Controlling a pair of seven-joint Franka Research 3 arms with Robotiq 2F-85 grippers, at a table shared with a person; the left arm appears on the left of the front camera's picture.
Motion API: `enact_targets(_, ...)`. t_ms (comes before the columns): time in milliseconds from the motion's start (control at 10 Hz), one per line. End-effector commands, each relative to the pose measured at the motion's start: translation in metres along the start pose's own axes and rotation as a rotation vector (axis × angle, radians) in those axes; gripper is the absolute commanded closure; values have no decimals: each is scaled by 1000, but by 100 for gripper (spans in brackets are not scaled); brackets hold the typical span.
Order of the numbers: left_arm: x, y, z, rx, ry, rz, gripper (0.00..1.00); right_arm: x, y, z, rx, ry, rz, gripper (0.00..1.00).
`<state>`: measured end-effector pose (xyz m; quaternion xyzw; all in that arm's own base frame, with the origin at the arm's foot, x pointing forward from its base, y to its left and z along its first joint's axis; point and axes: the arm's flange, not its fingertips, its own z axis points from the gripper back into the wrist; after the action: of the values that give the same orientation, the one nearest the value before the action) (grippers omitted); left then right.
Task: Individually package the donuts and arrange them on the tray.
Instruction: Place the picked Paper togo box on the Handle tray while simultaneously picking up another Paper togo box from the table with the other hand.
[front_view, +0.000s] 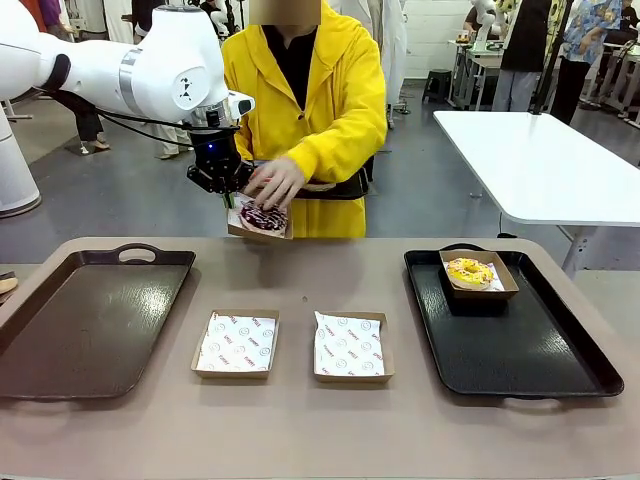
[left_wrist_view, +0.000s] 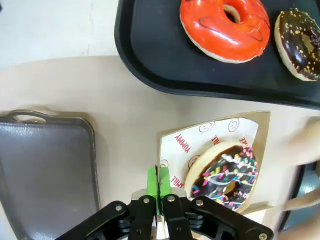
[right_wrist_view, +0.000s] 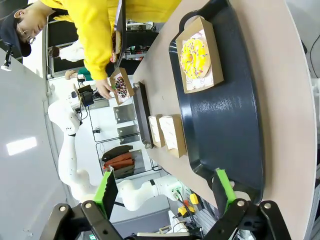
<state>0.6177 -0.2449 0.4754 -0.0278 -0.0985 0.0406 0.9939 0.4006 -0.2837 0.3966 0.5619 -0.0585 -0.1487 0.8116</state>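
While a person's hand (front_view: 277, 181) touches it, my left claw (left_wrist_view: 158, 176) pinches the rim of the box (left_wrist_view: 263, 145) holding the sprinkled donut (left_wrist_view: 226, 173) at the table's (front_view: 300, 425) far edge; a level, slow carry to the right tray (front_view: 520, 352) looks best; my right claw (right_wrist_view: 165, 187) hangs spread.

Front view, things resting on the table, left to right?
brown tray → first lined box → second lined box → black tray, with the boxed yellow donut at its far end.
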Motion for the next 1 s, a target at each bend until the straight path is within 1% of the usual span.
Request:
enact_targets(0,-2,2,1,-9,-3,-8,100,-4,2,-1,4,-3,2,0)
enact_targets(900,-2,2,1,-9,-3,-8,100,-4,2,-1,4,-3,2,0)
